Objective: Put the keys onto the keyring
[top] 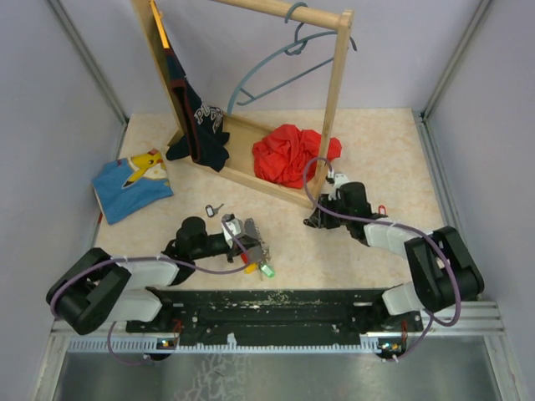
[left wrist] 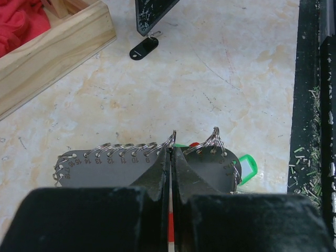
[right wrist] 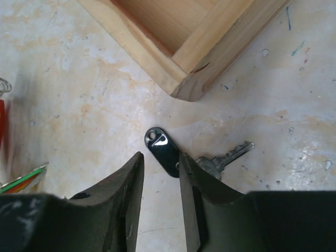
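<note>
My left gripper (top: 242,234) (left wrist: 171,149) is shut on the keyring (left wrist: 110,165), a grey numbered plate edged with several silver rings. A thin red and white strip shows between the jaws. A green tab (left wrist: 247,167) (top: 267,270) hangs at its right end. My right gripper (top: 316,219) (right wrist: 160,156) is open, low over the table. A black key tag (right wrist: 163,149) (left wrist: 143,50) lies between its fingertips, and its silver key (right wrist: 226,157) lies beside the right finger. Another small key (top: 215,209) lies beyond the left gripper.
A wooden clothes rack (top: 251,159) (right wrist: 184,47) stands just beyond the right gripper, with a red cloth (top: 292,154) on its base, a dark shirt (top: 201,125) and a hanger (top: 284,67). A blue shirt (top: 129,184) lies at the left. A small red thing (top: 382,209) lies by the right arm.
</note>
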`<state>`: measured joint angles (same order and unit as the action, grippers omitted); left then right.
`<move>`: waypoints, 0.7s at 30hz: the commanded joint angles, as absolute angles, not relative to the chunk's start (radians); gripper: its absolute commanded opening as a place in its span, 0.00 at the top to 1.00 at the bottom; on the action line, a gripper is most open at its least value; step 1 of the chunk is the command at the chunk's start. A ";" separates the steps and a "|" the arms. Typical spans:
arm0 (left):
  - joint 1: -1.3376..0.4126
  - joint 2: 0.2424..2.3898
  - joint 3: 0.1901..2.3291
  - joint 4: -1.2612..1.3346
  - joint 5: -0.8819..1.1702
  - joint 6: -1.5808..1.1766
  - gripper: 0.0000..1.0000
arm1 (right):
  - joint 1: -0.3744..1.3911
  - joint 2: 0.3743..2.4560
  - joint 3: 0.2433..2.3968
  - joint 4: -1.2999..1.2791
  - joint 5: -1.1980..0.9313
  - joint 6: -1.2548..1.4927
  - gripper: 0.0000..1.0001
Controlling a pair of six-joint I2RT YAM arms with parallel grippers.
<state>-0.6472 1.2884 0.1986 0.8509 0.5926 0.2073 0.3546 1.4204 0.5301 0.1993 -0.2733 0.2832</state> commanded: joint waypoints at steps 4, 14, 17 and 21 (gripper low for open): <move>-0.644 1.304 0.233 0.854 0.633 0.220 1.00 | 0.399 1.364 0.539 0.172 -0.291 0.276 0.71; -0.644 1.319 0.242 0.851 0.649 0.220 1.00 | 0.425 1.320 0.610 0.033 -0.114 0.191 0.64; -0.644 1.319 0.242 0.849 0.651 0.220 1.00 | 0.424 1.350 0.632 0.042 -0.105 0.171 0.61; -0.644 1.320 0.244 0.847 0.650 0.223 1.00 | 0.417 1.421 0.663 0.058 -0.102 0.165 0.59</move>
